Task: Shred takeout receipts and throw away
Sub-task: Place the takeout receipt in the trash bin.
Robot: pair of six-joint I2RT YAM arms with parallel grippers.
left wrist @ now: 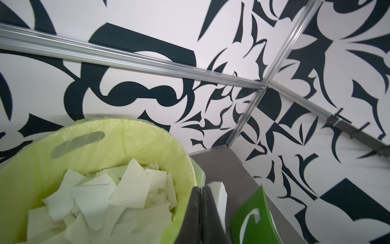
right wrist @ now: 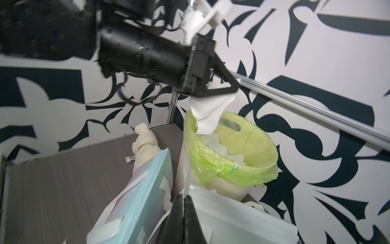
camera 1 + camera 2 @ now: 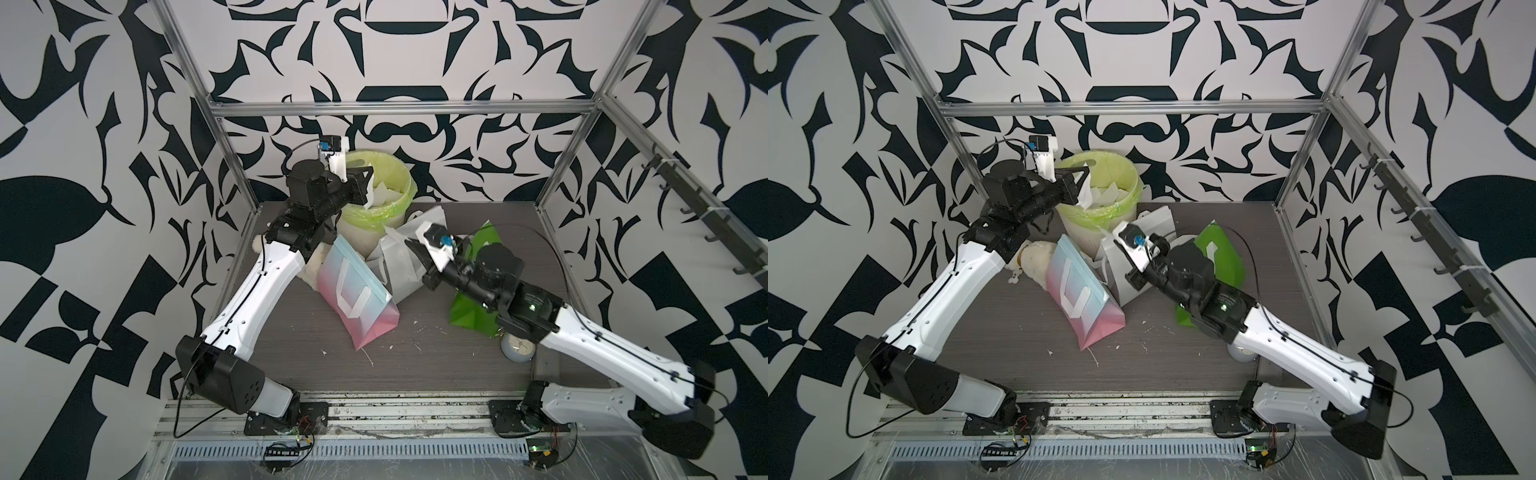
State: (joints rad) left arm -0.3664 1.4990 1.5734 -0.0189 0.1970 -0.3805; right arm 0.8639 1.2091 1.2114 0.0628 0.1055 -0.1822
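White receipt scrap [image 2: 211, 112] hangs from the clamped left tool [image 2: 235, 89], with the bin [image 2: 272, 152] below. The right wrist view shows the scrap and the left wrist view hides it. Right tool [image 2: 182, 209] is shut.

The right arm [image 3: 602, 345] is covering much of the green bag [image 3: 467, 313] and a round grey thing [image 3: 515, 351] (too hidden to name). The bin [image 1: 147, 143] and its scraps [image 1: 95, 200] are running off the left wrist view's edge.
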